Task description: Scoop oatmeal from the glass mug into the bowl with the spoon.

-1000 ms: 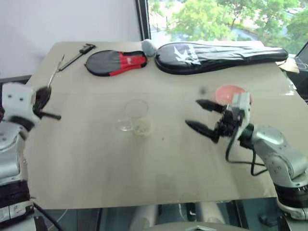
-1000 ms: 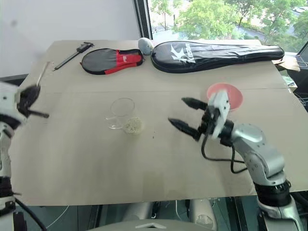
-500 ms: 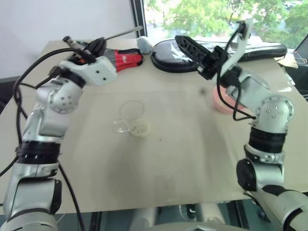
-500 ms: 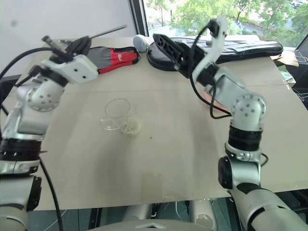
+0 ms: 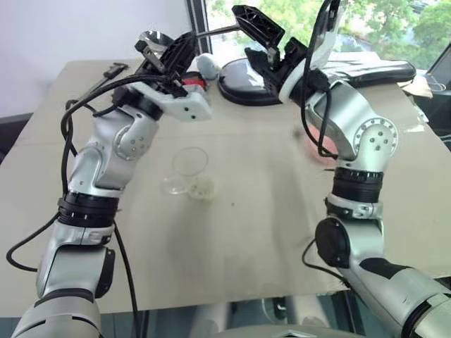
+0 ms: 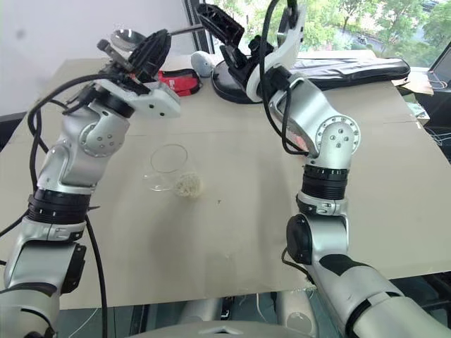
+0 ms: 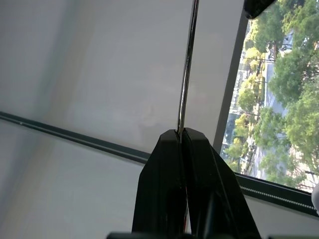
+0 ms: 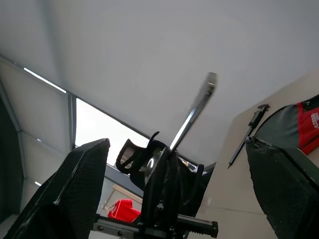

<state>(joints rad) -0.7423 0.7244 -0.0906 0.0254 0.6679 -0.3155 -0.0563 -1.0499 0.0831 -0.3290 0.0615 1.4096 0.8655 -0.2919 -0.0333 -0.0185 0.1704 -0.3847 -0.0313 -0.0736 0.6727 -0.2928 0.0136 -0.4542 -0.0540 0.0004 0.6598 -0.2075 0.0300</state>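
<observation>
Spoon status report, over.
Left gripper shut on spoon, raised high. Right gripper open, empty, raised beside it. Mug and oatmeal on table, unobstructed.

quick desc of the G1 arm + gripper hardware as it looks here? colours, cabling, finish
Both arms are silver-grey metal with rounded joint housings and black bands at the joints; the wrist modules are white. Loose black cables loop outside along the left arm and right arm. The left gripper and right gripper each have two black fingers, the right's textured.
</observation>
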